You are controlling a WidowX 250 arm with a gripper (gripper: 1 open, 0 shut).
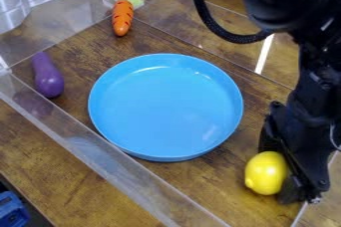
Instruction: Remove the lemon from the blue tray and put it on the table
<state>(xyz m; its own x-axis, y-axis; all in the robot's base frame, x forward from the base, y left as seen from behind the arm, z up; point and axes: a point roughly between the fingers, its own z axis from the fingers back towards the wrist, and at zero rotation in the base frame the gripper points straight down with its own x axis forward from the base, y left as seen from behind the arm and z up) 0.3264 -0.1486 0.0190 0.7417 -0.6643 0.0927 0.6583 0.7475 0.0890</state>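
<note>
The table (pixel 80 82) is carrying every item inside its clear plastic walls (pixel 80 136). The blue tray (pixel 167 107) is lying at centre, its interior bare. The arm (pixel 300 32) is reaching down at the right, and the gripper (pixel 296 171) is pointing at the tabletop with its jaws apparently spread, though they are dark and hard to separate. The lemon (pixel 265 173) is resting on the wood outside the tray, just off its lower-right rim, beside the gripper. 1 carrot (pixel 123 15) and 1 eggplant (pixel 48 76) are lying near the far and left walls.
</note>
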